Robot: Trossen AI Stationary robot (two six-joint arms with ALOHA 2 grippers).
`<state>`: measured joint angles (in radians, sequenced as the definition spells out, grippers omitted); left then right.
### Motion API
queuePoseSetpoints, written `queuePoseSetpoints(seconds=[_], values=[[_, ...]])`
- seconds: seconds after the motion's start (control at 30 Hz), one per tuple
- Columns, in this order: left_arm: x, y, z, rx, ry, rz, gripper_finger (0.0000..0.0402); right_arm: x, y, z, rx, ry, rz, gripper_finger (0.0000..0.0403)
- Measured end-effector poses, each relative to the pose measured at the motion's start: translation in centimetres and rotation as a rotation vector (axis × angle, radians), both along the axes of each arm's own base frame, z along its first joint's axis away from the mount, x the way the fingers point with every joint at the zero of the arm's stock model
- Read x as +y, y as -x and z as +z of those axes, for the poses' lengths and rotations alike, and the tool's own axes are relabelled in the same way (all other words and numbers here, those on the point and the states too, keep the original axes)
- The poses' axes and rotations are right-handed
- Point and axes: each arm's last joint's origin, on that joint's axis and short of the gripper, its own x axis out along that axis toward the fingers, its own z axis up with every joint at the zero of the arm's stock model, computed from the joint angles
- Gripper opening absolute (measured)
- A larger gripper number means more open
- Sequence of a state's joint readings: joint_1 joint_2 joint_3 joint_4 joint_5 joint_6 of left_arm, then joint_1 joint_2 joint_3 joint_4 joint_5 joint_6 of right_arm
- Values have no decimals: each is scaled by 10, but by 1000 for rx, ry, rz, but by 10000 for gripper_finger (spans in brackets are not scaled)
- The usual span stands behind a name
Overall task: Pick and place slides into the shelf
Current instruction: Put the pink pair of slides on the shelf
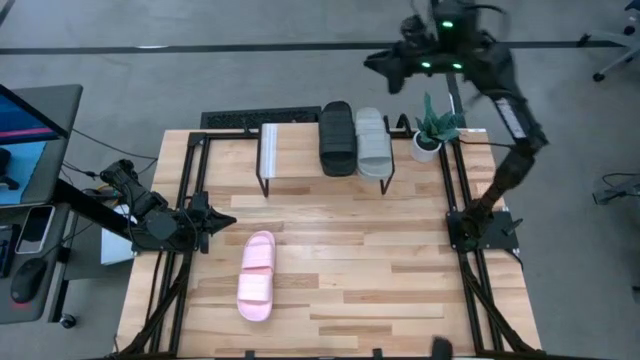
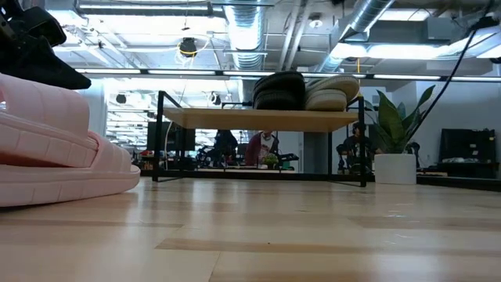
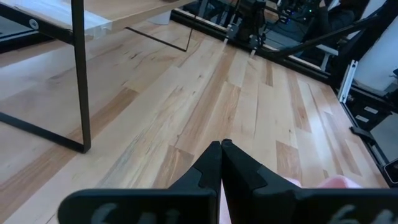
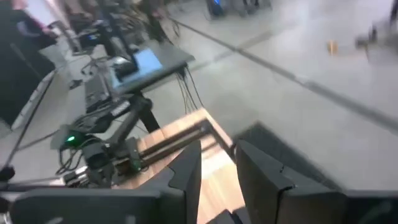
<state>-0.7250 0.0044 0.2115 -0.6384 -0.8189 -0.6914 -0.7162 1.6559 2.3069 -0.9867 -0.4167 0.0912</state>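
Note:
The pale pink slide (image 1: 257,275) lies flat on its sole on the table, near the left side; in the low view it fills the left edge (image 2: 55,153). The black slide (image 1: 337,137) and the light grey slide (image 1: 373,141) sit side by side on the right part of the shelf's plank top (image 1: 295,150), also seen in the low view (image 2: 279,90) (image 2: 333,90). My left gripper (image 1: 222,220) is shut and hovers just left of the pink slide's far end, touching nothing (image 3: 221,149). My right gripper (image 1: 380,65) is open and raised high beyond the table's far edge (image 4: 217,158).
A potted plant (image 1: 432,130) stands at the table's far right corner, right beside the shelf. The shelf's thin black legs (image 3: 79,74) stand ahead of my left gripper. The left part of the shelf top is bare. A desk with a screen (image 1: 30,130) stands left of the table.

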Motion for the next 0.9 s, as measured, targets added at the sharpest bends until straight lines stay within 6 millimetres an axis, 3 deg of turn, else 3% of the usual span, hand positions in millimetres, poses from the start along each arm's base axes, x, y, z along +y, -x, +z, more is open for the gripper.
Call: queuePoseSetpoints(seconds=[0.3, 0.47, 0.67, 0.9], values=[[0, 0, 0, 4, -32, -9, 0, 77, 31, 35, -89, 224, 209, 69], [0, 0, 0, 4, -32, -9, 0, 112, 36, 38, -113, 281, 351, 69], [0, 0, 0, 3, -35, -3, 0, 137, 29, 16, -68, 286, 424, 69], [0, 0, 0, 3, -35, -3, 0, 142, 8, -41, -146, 279, 424, 69]])
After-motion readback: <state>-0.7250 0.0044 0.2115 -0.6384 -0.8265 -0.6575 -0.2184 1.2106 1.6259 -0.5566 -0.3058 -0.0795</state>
